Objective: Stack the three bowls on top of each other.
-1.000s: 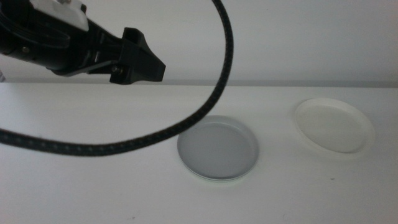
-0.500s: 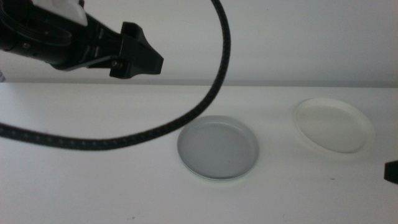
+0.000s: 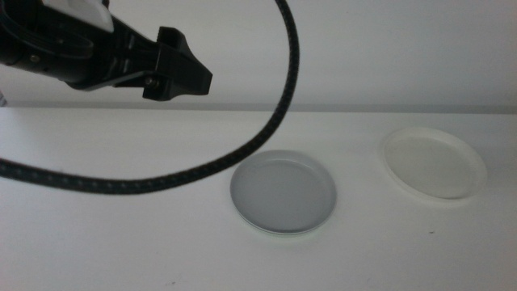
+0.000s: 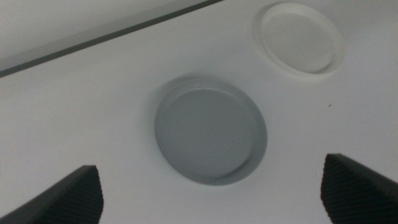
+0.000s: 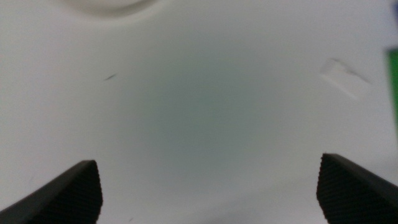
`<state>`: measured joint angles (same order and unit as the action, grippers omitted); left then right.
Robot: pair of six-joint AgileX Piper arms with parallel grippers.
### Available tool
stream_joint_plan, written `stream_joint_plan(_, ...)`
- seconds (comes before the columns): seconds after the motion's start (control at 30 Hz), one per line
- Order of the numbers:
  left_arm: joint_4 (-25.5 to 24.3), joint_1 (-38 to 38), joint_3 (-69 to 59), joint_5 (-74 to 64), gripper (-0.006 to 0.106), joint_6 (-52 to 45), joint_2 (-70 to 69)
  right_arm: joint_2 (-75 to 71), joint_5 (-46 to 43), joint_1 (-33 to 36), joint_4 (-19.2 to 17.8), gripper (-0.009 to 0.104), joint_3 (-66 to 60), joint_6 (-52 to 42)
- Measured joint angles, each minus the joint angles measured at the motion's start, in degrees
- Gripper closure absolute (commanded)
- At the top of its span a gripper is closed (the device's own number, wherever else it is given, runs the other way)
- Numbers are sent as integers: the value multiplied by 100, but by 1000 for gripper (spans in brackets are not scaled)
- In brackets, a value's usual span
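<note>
The grey bowl (image 3: 283,192) sits at the table's centre, and a thin pale greenish rim (image 3: 279,234) of another bowl shows under its near edge. Apart from them, at the right, lies the white bowl (image 3: 434,164). My left gripper (image 3: 190,77) hangs high over the table's back left. In the left wrist view it (image 4: 211,193) is open and holds nothing, above the grey bowl (image 4: 210,135), with the white bowl (image 4: 300,38) beyond. My right gripper (image 5: 208,190) is open over bare table, near an edge of the white bowl (image 5: 109,5). It is out of the middle view.
A black cable (image 3: 271,133) loops across the middle view in front of the table. A small white scrap (image 5: 344,78) lies on the table and a green patch (image 5: 392,74) shows at the picture's edge in the right wrist view. The wall meets the table behind the bowls.
The left arm has lifted slightly and then held still. Half a second ago a dark tip of the right gripper showed at the middle view's right edge; it has since left that view.
</note>
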<state>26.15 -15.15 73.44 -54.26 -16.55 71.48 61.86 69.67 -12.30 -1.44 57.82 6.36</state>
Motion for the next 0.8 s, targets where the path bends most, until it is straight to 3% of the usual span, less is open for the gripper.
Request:
stream_joint_plan(0.2, 0, 0, 0, 0, 7, 0, 0, 124, 0, -937, -41, 3, -1, -49)
stream_joint_plan(0.37, 0, 0, 0, 14, 7, 0, 0, 479, -4, -1342, -51, 3, -1, -705)
stream_joint_plan(0.57, 0, 0, 0, 13, 7, 0, 0, 1015, -231, -1514, 500, 3, 12, -975)
stream_joint_plan(0.8, 0, 0, 0, 25, 7, 0, 0, 1874, -231, -1595, 685, 3, 653, -1999)
